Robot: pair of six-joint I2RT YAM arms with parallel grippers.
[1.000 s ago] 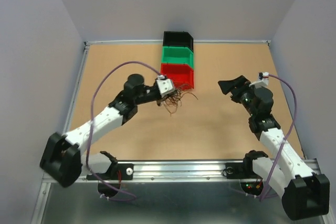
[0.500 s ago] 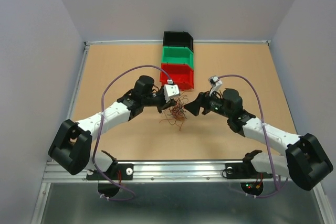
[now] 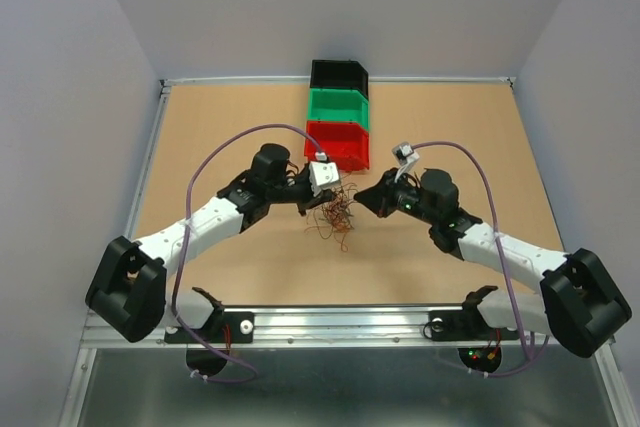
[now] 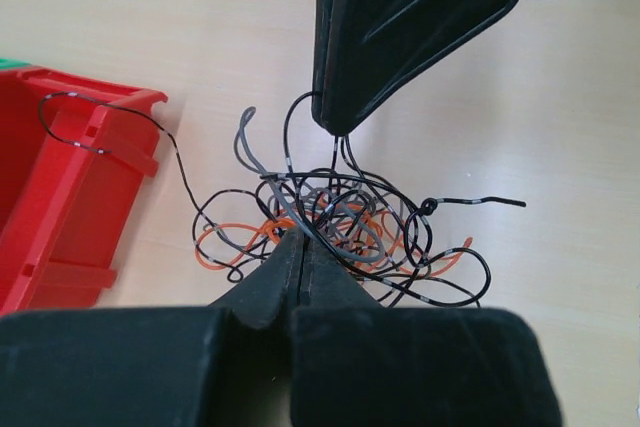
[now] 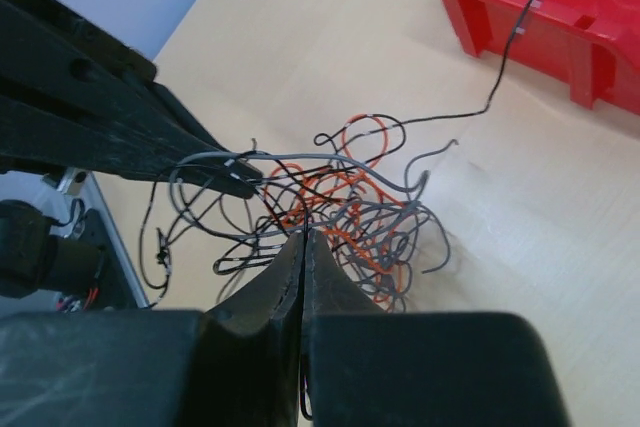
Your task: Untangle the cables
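- Left gripper (image 4: 300, 239): two matte black, wedge-shaped fingers are pressed together. Their tips pinch strands on one side of the cables (image 4: 340, 215).
- Right gripper (image 5: 303, 237): it has the same tapered black fingers, closed tip to tip on strands at the opposite side of the clump.
- Cables: hair-thin black, grey and orange wires loop in a loose, scribbly tangle. They sit between the two grippers over the smooth tan table (image 3: 250, 117), just in front of the red bin (image 3: 340, 145).
- One black strand arches over the red bin's rim.
- Red bin: glossy moulded plastic with an open top.
- One second ago the right gripper stood spread wide, well off to the right. Now it has swung in and closed on the tangle.
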